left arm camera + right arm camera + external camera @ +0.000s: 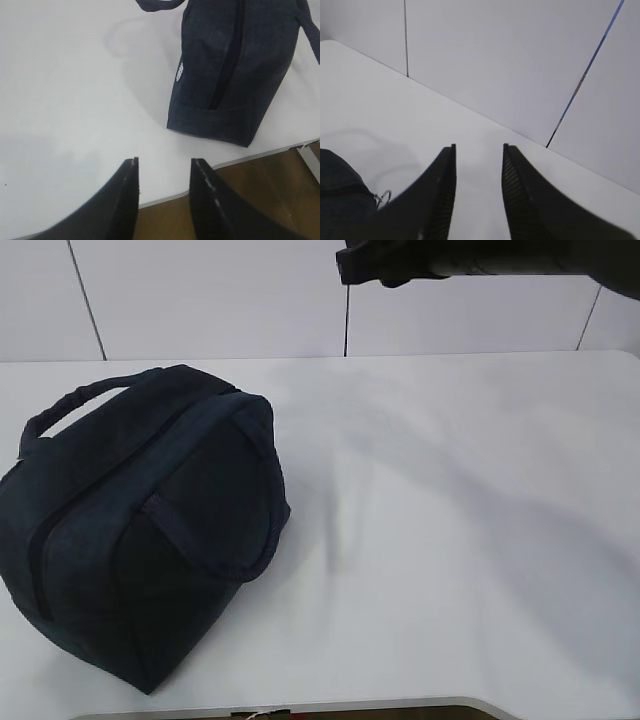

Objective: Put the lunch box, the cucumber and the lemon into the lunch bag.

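Observation:
The dark navy lunch bag point(150, 530) stands on the left of the white table point(460, 540), its straps lying over it and its zipper seam point(227, 65) looking closed. The lunch box, cucumber and lemon are out of view. My left gripper point(164, 161) is open and empty above the table's edge, well short of the lunch bag point(230, 70). My right gripper point(479, 146) is open too, empty, over bare table toward the back wall. A corner of the lunch bag point(340, 195) with its metal ring pull point(382, 196) sits at its lower left. The right arm point(480, 258) shows along the top edge.
A white panelled wall point(200, 300) closes off the back of the table. The table's near edge point(240, 159) drops to a brown floor point(270, 190). White tabletop spreads to the right of the bag.

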`<state>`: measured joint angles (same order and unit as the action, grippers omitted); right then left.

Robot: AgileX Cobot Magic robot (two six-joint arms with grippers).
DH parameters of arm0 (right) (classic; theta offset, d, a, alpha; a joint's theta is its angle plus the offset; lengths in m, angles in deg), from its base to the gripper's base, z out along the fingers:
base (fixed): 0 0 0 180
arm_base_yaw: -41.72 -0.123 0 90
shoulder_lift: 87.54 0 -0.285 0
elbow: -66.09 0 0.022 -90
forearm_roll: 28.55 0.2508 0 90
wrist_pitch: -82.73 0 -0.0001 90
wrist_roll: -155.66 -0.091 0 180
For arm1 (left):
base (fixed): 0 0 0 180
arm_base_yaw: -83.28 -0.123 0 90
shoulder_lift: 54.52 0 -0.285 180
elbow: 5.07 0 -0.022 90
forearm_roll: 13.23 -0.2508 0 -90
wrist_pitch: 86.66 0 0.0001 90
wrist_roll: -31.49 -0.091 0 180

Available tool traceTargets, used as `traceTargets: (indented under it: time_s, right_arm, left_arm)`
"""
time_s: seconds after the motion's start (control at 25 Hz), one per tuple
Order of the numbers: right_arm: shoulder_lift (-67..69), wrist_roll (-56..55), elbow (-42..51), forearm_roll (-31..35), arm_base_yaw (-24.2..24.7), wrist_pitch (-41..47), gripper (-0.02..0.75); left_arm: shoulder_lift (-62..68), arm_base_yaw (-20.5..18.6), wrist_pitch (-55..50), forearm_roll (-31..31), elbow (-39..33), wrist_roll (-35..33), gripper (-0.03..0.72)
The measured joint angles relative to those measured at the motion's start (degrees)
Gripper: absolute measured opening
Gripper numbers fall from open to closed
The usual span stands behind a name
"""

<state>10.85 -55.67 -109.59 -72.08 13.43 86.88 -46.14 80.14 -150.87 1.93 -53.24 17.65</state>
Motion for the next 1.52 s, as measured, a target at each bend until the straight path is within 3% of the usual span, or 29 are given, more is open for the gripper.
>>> traceTargets:
  time_s: [0.12, 0.24, 1.52]
  right_arm:
    - [0.00, 8.39, 0.00, 8.02, -0.29, 2.17, 0.259]
    - [0.00, 13.25, 0.00, 11.08, -0.67, 3.42, 0.250]
    - [0.00, 14.98, 0.00, 8.72, -2.49, 7.65, 0.248]
  left_arm:
    - [0.00, 0.00, 0.00, 0.10, 0.00, 0.00, 0.242]
    - [0.00, 0.00, 0.00, 0.04, 0.00, 0.00, 0.242]
    - [0.00, 0.00, 0.00, 0.04, 0.00, 0.00, 0.242]
